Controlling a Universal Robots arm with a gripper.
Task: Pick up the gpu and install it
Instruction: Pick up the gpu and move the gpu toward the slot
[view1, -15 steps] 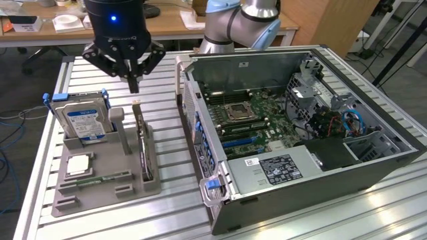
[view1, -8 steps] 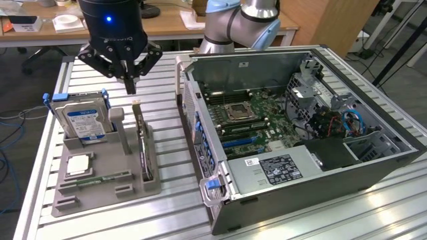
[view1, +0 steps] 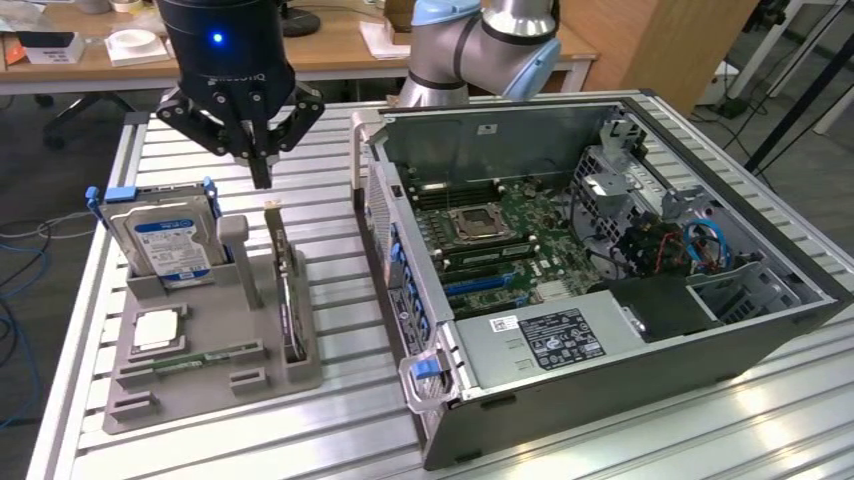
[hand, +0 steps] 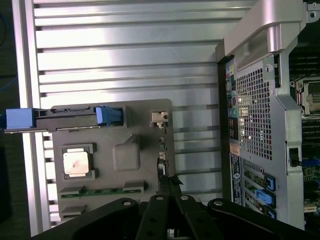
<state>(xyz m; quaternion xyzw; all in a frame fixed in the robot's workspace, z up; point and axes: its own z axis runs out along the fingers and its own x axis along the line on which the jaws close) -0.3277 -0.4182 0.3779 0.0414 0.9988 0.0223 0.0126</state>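
The gpu (view1: 286, 290) is a slim black card standing edge-on in a slot of the grey holder (view1: 254, 385), at the side nearest the computer case. In the wrist view the gpu (hand: 161, 150) appears as a thin dark line along the holder's edge. My gripper (view1: 260, 175) hangs above the card's far end, with a small gap between them. Its black fingers (hand: 159, 210) are pressed together, so it is shut with nothing in it.
The holder also carries a silver hard drive (view1: 167, 243) in a blue-handled caddy, a CPU (view1: 158, 328) and a green memory stick (view1: 200, 358). The open computer case (view1: 747, 330), motherboard exposed, lies on the slatted aluminium table (view1: 334, 420) at the exterior view's right.
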